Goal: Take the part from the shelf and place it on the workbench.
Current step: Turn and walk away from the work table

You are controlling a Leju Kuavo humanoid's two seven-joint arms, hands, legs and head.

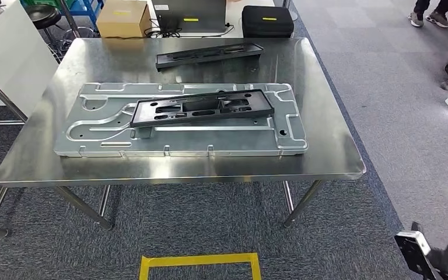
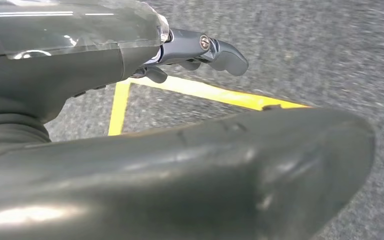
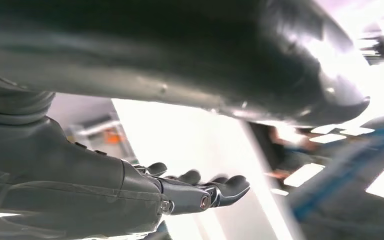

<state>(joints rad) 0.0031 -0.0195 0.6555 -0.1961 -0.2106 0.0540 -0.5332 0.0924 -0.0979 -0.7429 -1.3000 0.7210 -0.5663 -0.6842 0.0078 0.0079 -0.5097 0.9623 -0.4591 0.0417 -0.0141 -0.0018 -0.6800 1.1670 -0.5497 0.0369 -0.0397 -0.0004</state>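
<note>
Currently one black part [image 1: 201, 108] lies on the grey metal panel [image 1: 181, 137] on the steel surface [image 1: 326, 157]; a second black part [image 1: 209, 55] lies behind it. Left hand [image 2: 200, 52] and right hand [image 3: 200, 192] hold nothing, fingers loosely extended.

Beyond the table's far edge: cardboard box [image 1: 123, 18], laptop [image 1: 190, 16] and black case [image 1: 267, 21] side by side, with a black round stool [image 1: 42, 14] further left. On the grey carpet, yellow tape outline [image 1: 200, 265] near the table's front. At upper right, feet of standing persons [image 1: 430, 17].
</note>
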